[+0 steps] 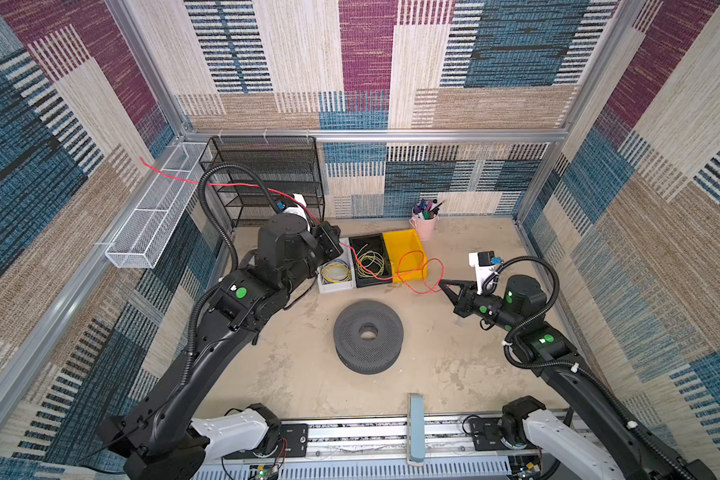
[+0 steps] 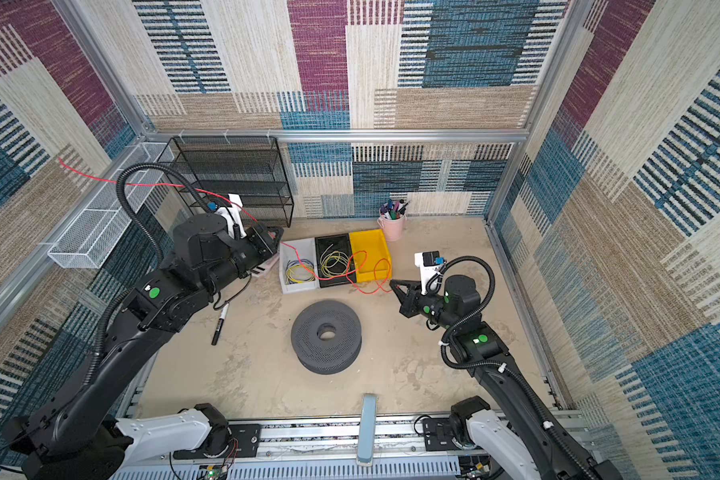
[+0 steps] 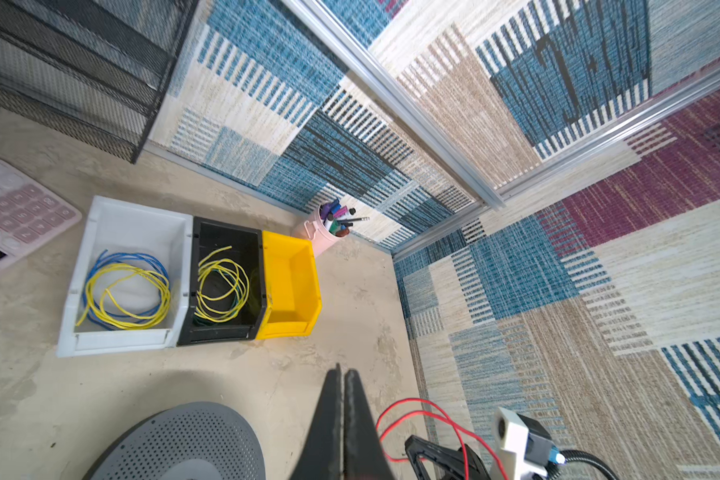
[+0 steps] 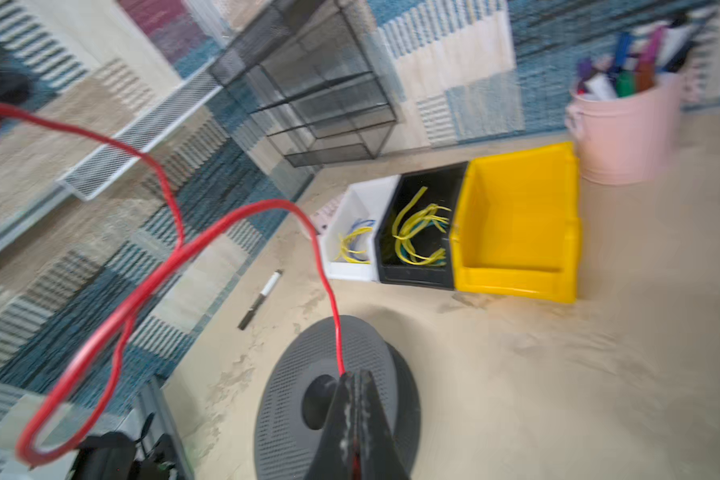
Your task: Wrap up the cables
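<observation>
Right wrist view: the red wire (image 4: pixel 339 332) is thin, glossy and springy. It rises from the tip of the right pincer (image 4: pixel 352 376), whose fingers are pressed together on it, then swings away through the air in wide, blurred loops.

In both top views it reads as one long red-orange strand. Its free end sticks up in the air beyond the left edge of the desk (image 1: pixel 454 365), above a white mesh basket (image 1: pixel 150 224) fixed to the wall. From there it runs almost straight to the left pincer (image 1: pixel 338 243), at the back left of the desk beside the white bin (image 2: pixel 300 287). The wire meets that pincer's tip. The left wrist view shows its fingers (image 3: pixel 329 415) closed flat together, though the wire between them cannot be made out there.

Beyond the left pincer the wire sags across the white bin and the black bin (image 1: pixel 366 240). It curls into two loose loops over the yellow bin (image 1: pixel 404 241) and the desk just in front of it, then ends at the right pincer near the right edge. The gray reel (image 1: pixel 368 332) stands in the middle of the desk, apart from the wire.
</observation>
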